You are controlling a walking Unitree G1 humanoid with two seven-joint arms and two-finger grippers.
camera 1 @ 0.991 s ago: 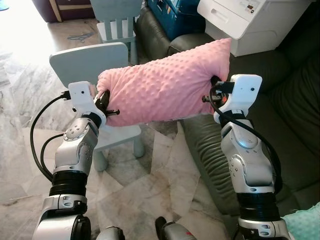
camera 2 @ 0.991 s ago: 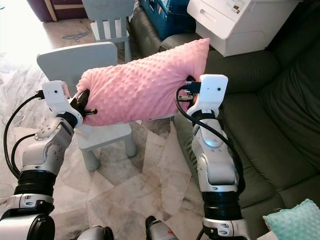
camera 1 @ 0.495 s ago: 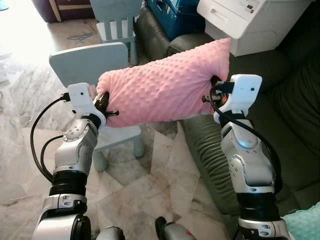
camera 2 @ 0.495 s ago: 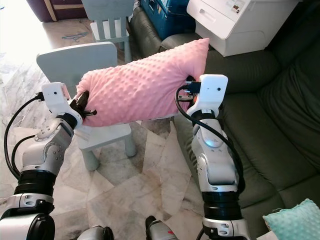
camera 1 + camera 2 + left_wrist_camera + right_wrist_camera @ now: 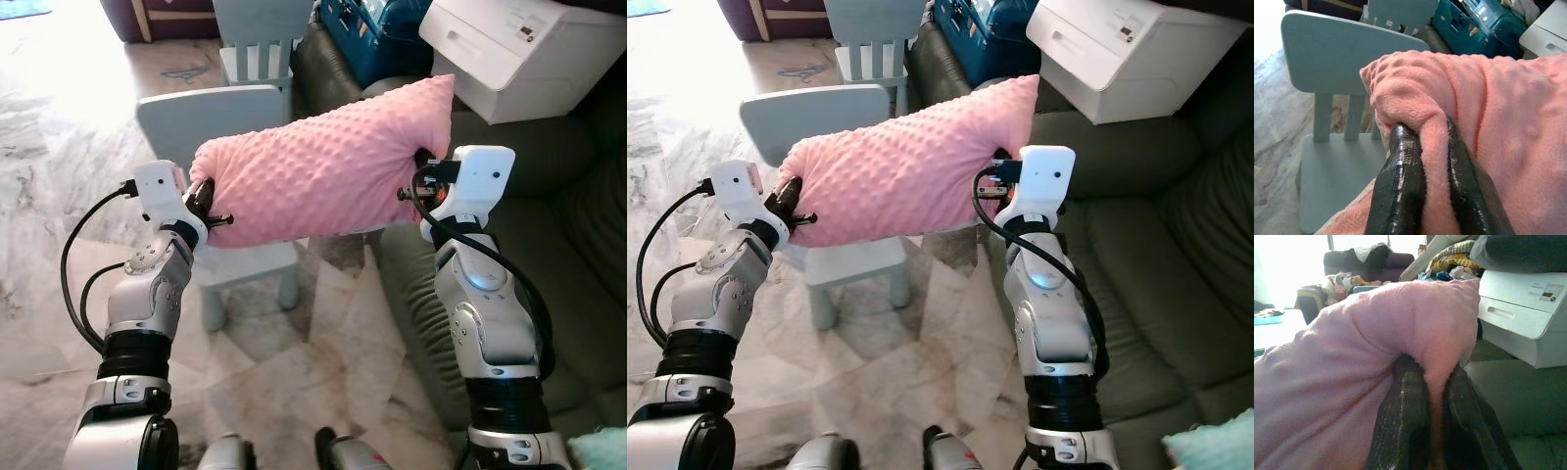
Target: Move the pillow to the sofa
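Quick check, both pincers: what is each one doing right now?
Left pincer: closed, pinching a fold at one end of the pink pillow.
Right pincer: closed, pinching the pillow's other end.

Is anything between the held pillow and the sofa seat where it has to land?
Nothing visible blocks it. The pink pillow hangs between both grippers above the small chair; the dark sofa seat lies open to its right, the printer farther back.

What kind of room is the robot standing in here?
Most likely a cluttered home living room: a dark green leather sofa with a white printer on it, small pale blue children's chairs on the marble floor, and a pink pillow held by both grippers.
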